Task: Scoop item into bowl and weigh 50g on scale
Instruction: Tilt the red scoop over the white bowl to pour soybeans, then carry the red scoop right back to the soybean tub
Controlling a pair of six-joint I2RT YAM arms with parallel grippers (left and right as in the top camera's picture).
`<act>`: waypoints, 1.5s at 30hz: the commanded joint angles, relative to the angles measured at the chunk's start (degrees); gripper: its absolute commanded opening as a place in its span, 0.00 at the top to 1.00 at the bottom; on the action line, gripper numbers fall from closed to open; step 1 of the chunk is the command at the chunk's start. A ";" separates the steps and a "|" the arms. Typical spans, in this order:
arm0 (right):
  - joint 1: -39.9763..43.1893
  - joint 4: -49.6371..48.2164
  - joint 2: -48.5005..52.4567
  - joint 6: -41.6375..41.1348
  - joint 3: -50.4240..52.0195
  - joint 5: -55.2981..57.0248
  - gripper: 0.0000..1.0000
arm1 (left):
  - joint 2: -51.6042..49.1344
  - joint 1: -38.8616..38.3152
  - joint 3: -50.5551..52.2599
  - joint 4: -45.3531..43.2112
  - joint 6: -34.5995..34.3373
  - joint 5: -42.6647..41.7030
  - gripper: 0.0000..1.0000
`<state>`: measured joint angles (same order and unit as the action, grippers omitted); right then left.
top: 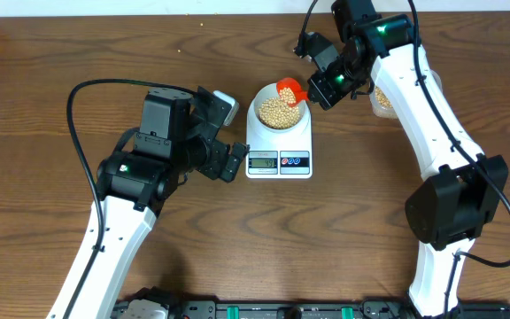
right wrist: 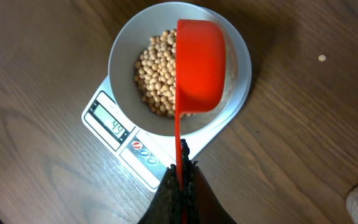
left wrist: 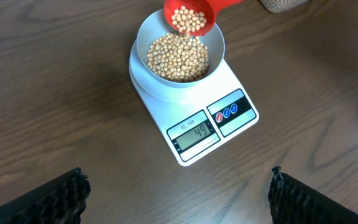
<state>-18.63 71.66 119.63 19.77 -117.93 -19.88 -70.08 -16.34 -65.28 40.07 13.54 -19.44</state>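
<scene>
Right wrist view: right gripper [right wrist: 182,167] is pinched tight on the handle of the red scoop [right wrist: 199,65], cup tilted over the bowl [right wrist: 122,56] of soybeans [right wrist: 154,74] sitting on the scale [right wrist: 156,167]. Left gripper [left wrist: 179,194] gapes empty, scale just ahead.

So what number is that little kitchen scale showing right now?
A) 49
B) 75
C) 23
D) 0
A: the scale's grey display reads 49 in both wrist views, with the bowl of beans on it and the red scoop above.
</scene>
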 commanded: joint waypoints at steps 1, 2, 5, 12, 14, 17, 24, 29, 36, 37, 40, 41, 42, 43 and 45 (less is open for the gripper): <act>-0.57 0.04 -0.07 0.66 -1.22 0.11 0.99 | -0.02 -0.13 0.17 -0.02 0.13 -0.68 0.05; -0.74 -0.07 -0.17 0.66 -1.22 0.11 0.99 | -0.02 -0.13 0.17 0.00 0.13 -0.68 0.05; -1.16 -0.02 -0.20 0.66 -1.22 0.11 0.99 | -0.02 -0.13 0.17 0.00 0.13 -0.68 0.06; -1.36 0.20 -0.20 0.63 -1.22 0.33 0.99 | -0.02 -0.13 0.17 0.00 0.13 -0.68 0.06; -1.36 0.15 -0.22 0.63 -1.22 0.33 0.99 | -0.02 -0.13 0.17 0.00 0.13 -0.68 0.06; -1.33 0.15 -0.24 0.63 -1.22 0.33 0.99 | -0.02 -0.13 0.17 0.00 0.13 -0.68 0.05; -1.36 0.13 -0.28 0.63 -1.22 0.33 0.99 | -0.02 -0.13 0.17 0.00 0.13 -0.68 0.05; -1.33 0.15 -0.28 0.63 -1.33 0.28 0.99 | -0.02 -0.13 0.17 0.00 0.13 -0.68 0.05; -0.39 0.20 -0.35 -1.09 -1.86 -4.44 0.99 | -0.02 -0.13 0.17 0.00 0.13 -0.66 0.06; 0.04 0.20 -0.35 -1.11 -1.86 -5.90 0.99 | -0.02 -0.13 0.17 0.00 0.13 -0.68 0.05; 1.57 0.37 -0.37 -1.49 -1.88 -9.60 0.99 | -0.02 -0.13 0.17 0.00 0.13 -0.68 0.06; 2.08 0.50 -0.39 -1.53 -1.88 -10.78 0.99 | -0.02 -0.13 0.17 0.00 0.13 -0.68 0.06; 2.64 0.68 -0.39 -1.53 -1.95 -12.13 0.99 | -0.02 -0.13 0.17 0.00 0.13 -0.68 0.06; 3.23 0.90 -0.39 -1.53 -2.08 -13.57 0.99 | -0.02 -0.13 0.17 0.00 0.13 -0.66 0.06; 4.50 1.09 -0.39 -1.53 -2.21 -16.52 0.99 | -0.02 -0.13 0.17 0.00 0.13 -0.66 0.05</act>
<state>-15.99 72.51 119.63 19.00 -118.26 -29.45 -70.08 -16.34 -65.28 40.07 13.54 -19.44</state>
